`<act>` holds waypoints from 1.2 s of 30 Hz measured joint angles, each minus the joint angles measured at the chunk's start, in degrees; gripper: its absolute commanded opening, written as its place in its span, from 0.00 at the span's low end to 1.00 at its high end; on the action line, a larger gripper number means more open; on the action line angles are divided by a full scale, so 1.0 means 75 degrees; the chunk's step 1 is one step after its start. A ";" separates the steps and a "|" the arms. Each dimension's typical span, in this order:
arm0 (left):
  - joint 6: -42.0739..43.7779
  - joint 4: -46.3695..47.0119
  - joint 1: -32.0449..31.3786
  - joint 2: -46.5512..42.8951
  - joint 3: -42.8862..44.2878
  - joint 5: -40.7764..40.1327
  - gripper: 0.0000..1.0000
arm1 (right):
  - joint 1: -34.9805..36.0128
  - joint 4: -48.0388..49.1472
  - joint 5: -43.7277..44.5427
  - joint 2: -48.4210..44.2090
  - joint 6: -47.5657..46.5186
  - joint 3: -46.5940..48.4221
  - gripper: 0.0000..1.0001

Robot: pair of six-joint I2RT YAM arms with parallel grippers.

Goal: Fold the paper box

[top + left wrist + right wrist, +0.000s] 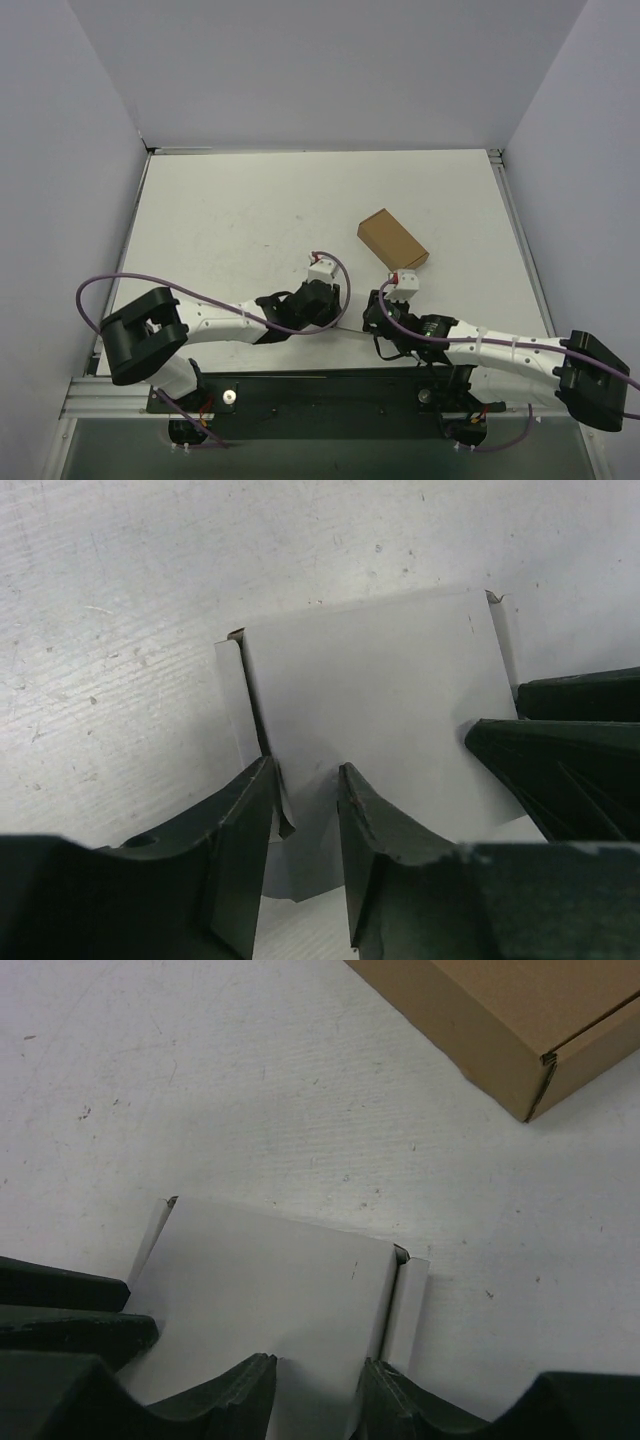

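The paper box (380, 710) lay on the white table (230, 220) near its front edge, between the two arms' tips. It was a pale grey-white panel with a narrow flap folded along each short side and small notches at the far corners. From overhead it was almost lost against the table and under the wrists. The left gripper (305, 770) had its dark jaws parted with a clear gap between them. They were set over the panel's left end, one finger along the crease where the side flap met the main panel and the other further in over the panel. A small curl of paper showed in the gap, beside the crease-side finger. The sheet showed through the gap, but whether the fingers actually touched it could not be told. The right gripper (318, 1363) reached in from the opposite end, its jaws likewise apart. They sat over the panel just inside the crease of the right-hand flap, clamping nothing that could be seen. Each wrist camera caught the other arm's fingers at the far end of the panel, close to it. The brown box (393, 241), closed and lying flat at an angle, sat further back on the table beyond the right gripper, apart from the paper box.
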 measured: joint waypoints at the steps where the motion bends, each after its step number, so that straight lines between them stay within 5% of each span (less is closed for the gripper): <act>1: 0.0117 -0.0160 -0.0041 -0.0050 0.0058 0.0009 0.52 | 0.0003 -0.0172 -0.0067 -0.0082 -0.0073 0.0087 0.47; 10: 0.0965 -0.1282 -0.0087 -0.0589 0.0242 -0.0029 0.67 | -0.0122 -0.1288 -0.0283 -0.1163 -0.0460 0.0405 0.59; 25: 0.0641 -0.0612 0.0743 -0.1367 -0.0866 0.0641 0.69 | -0.1370 -0.0501 -0.2043 -0.1075 -0.0836 -0.0248 0.62; 36: 0.0341 0.0656 0.0994 -0.0909 -0.1422 0.1291 0.68 | -0.1725 0.0391 -0.2576 -0.0603 -0.0886 -0.0443 0.38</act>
